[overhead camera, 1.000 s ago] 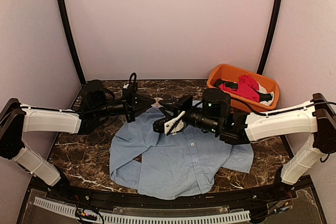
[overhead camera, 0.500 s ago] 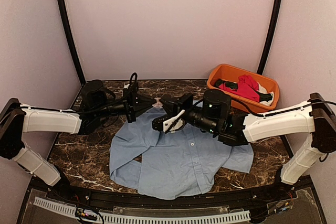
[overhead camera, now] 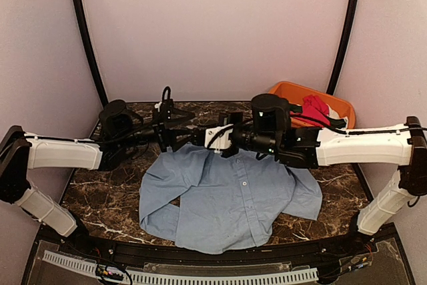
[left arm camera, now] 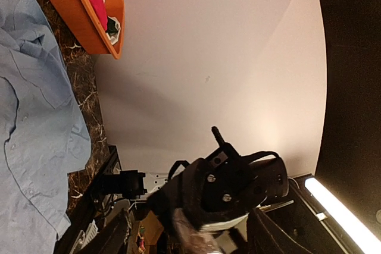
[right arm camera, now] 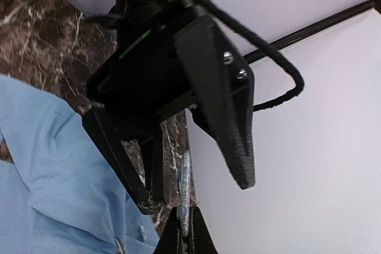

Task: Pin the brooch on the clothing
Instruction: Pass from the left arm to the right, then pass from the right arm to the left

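The brooch (right arm camera: 186,188) shows edge-on as a thin disc, pinched between the tips of my right gripper (right arm camera: 186,233), which is shut on it. It hangs above the table's back, between the spread fingers (right arm camera: 229,117) of my left gripper (overhead camera: 189,133), which is open. Both grippers meet tip to tip over the collar end of the clothing (overhead camera: 227,198), a light blue shirt lying flat on the marble table. In the top view the right gripper (overhead camera: 208,139) is level with the left one and the brooch is too small to make out. The left wrist view shows the right wrist's black housing (left arm camera: 238,185) close up.
An orange bin (overhead camera: 341,105) with a red garment (overhead camera: 317,108) stands at the back right, also visible as the bin (left arm camera: 83,22) in the left wrist view. The pale back wall is close behind both grippers. Dark marble (overhead camera: 100,191) lies bare left of the shirt.
My right gripper has turned a little beside the left one and closed its jaws. The left gripper's jaws, shut before, have opened.
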